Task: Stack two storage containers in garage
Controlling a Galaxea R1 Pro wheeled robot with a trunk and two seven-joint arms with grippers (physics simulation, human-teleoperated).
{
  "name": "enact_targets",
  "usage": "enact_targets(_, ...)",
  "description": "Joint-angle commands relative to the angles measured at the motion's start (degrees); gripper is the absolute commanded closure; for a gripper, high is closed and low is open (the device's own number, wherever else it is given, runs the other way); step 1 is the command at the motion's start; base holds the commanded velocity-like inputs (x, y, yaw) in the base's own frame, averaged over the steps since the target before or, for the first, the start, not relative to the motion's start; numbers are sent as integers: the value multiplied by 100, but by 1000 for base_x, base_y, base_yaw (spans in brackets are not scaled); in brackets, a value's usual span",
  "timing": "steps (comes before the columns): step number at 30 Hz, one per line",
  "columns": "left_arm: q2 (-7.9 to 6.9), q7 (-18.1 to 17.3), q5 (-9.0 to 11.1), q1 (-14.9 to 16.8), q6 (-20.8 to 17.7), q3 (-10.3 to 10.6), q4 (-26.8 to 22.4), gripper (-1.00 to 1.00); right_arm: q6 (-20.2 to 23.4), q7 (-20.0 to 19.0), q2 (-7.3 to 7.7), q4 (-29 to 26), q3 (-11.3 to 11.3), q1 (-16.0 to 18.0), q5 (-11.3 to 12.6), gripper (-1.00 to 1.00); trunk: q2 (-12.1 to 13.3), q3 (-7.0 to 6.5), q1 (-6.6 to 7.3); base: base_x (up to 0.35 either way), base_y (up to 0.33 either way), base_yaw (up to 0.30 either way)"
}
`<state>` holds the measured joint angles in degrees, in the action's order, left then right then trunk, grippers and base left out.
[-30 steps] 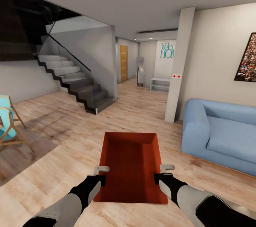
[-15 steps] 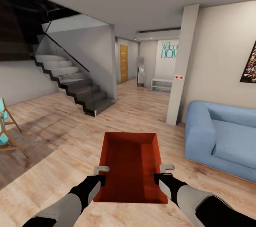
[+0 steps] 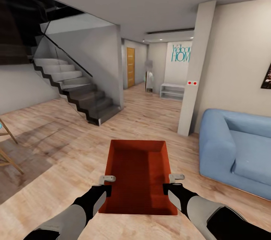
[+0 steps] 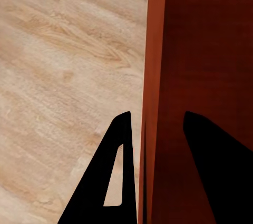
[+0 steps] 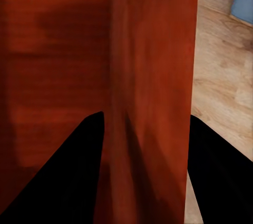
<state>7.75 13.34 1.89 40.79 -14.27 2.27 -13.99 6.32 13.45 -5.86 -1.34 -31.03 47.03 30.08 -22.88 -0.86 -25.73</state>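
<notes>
Gripping wood-grained (apparently wooden) rectangular container (image 3: 138, 174).

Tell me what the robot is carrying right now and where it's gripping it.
One orange-red storage container, held between both arms: the left gripper straddles its left long wall, the right gripper its right long wall, one finger inside, one outside.

Light wood floor (image 3: 75, 146), dark staircase (image 3: 75, 93) left, blue sofa (image 3: 233, 149) right, pillar (image 3: 197, 67) between

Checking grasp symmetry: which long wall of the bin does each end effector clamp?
Left end effector straddles the storage container's left wall; right end effector straddles its sofa-side wall.
</notes>
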Motion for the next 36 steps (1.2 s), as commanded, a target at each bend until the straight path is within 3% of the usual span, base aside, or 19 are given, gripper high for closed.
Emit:
enact_targets(1, 7, 70, -37, 0, -43, -95, 10, 100, -263, 251, -29, -15, -510, 0, -63, 100, -4, 2, -5, 322, 0, 0)
enact_targets(36, 7, 71, -39, -1, -41, -95, 10, 100, -263, 255, -29, -15, -510, 0, -63, 100, -4, 2, -5, 322, 0, 0)
